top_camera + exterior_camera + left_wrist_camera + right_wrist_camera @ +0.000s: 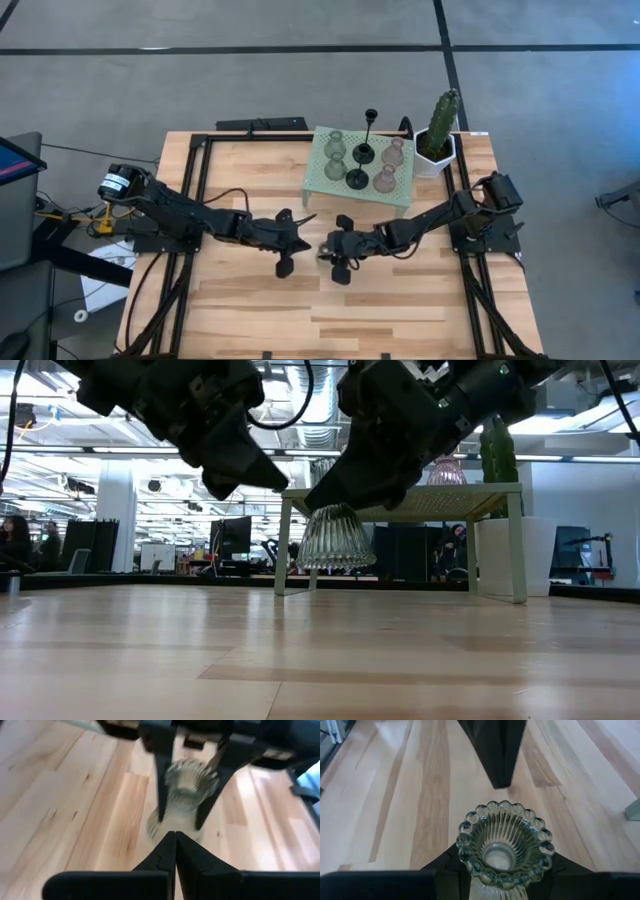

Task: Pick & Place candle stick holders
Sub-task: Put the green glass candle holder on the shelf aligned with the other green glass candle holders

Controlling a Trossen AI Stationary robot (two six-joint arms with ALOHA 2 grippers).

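Observation:
My right gripper is shut on a clear greenish ribbed bell-shaped candle stick holder, near the table's middle and just in front of the stand. My left gripper is shut and empty, its tips pointing at the holder from the table's left, a short gap away. The mint-green mesh stand carries green, pink and black holders and the tall thin black stem. My right gripper pinches the holder's narrow upper part between its two fingers, one on each side. The fingers slant down from the table's right. The holder hangs upright below them, its ribbed wide rim downward, lifted clear of the table.
A green cactus in a white pot stands right of the stand at the back right. The wooden table top lies bare in front of both grippers. People and desks show in the room beyond the far edge.

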